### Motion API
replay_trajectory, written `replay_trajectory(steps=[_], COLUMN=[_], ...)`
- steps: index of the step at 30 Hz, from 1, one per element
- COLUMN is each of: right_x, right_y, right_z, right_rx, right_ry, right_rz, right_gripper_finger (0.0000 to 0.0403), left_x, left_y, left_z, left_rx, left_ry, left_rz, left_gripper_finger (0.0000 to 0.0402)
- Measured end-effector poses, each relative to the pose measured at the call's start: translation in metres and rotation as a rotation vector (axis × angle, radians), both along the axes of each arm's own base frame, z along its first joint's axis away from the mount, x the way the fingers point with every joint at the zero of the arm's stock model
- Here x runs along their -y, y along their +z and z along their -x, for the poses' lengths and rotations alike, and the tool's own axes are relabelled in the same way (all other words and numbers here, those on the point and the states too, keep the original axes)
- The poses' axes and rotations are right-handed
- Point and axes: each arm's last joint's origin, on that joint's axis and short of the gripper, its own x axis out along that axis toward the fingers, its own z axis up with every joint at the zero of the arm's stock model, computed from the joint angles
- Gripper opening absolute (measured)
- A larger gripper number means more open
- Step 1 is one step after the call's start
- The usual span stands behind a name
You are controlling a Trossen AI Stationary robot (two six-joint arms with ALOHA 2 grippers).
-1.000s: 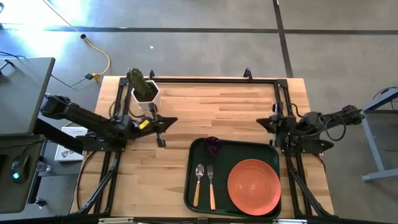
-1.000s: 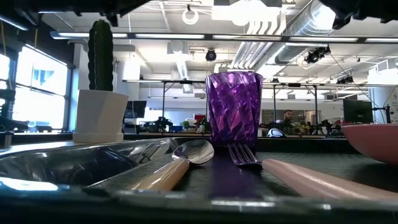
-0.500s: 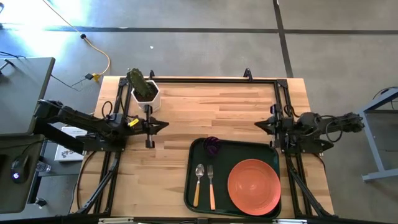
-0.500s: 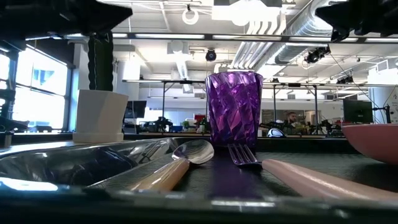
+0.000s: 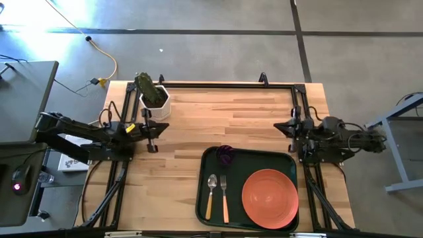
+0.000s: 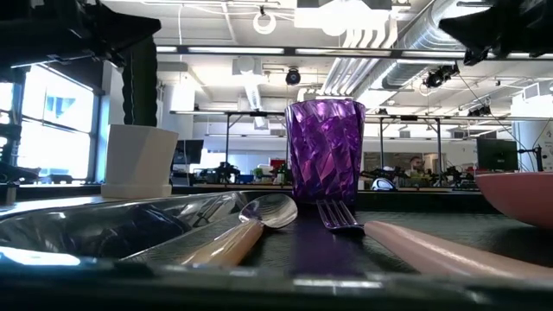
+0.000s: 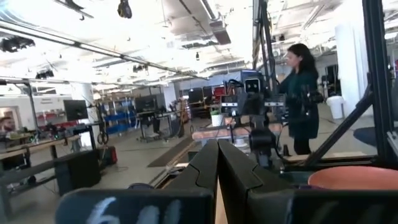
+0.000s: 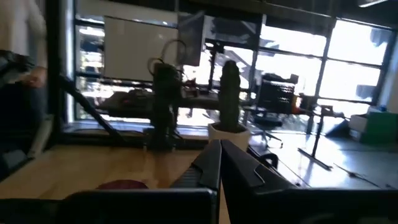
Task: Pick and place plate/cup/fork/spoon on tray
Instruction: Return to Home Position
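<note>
The dark green tray [image 5: 264, 158] lies at the table's near right. On it rest the orange-salmon plate [image 5: 269, 197], the purple cup [image 5: 226, 155] standing upright at its far left corner, the spoon [image 5: 211, 194] and the fork [image 5: 224, 197] side by side with their handles toward the near edge. The low view shows the cup [image 6: 326, 151], the spoon [image 6: 259, 220], the fork [image 6: 346, 216] and the plate's rim [image 6: 518, 194]. My left gripper [image 5: 164, 127] is shut and empty over the table's left part. My right gripper [image 5: 279, 127] is shut and empty at the right edge, beyond the tray.
A white pot with a green cactus [image 5: 153, 96] stands at the table's far left, just beyond my left gripper. Bare wood lies between the two grippers and left of the tray. A person [image 7: 303, 99] stands in the room beyond the table.
My left gripper has drawn back toward the table's left edge, to the near side of the white pot. My right arm has swung its rear part toward the near edge, its gripper staying nearly in place. The things on the tray have not moved.
</note>
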Motion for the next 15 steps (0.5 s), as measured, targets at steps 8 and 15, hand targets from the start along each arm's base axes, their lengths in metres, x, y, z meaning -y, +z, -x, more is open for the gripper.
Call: replay_trajectory(steps=[8, 15], right_x=[-0.002, -0.002], right_y=[-0.007, -0.03], right_z=[-0.002, -0.01], right_rx=[0.028, 0.125], right_ry=[0.084, 0.096], right_rz=[-0.007, -0.021], right_gripper_finger=[0.0, 0.0], left_x=[-0.001, -0.001], left_y=[-0.002, -0.011], left_z=[0.007, 0.006], left_rx=[-0.032, -0.131], left_ry=[-0.008, 0.018], left_rz=[0.02, 0.009], left_gripper_finger=[0.0, 0.0])
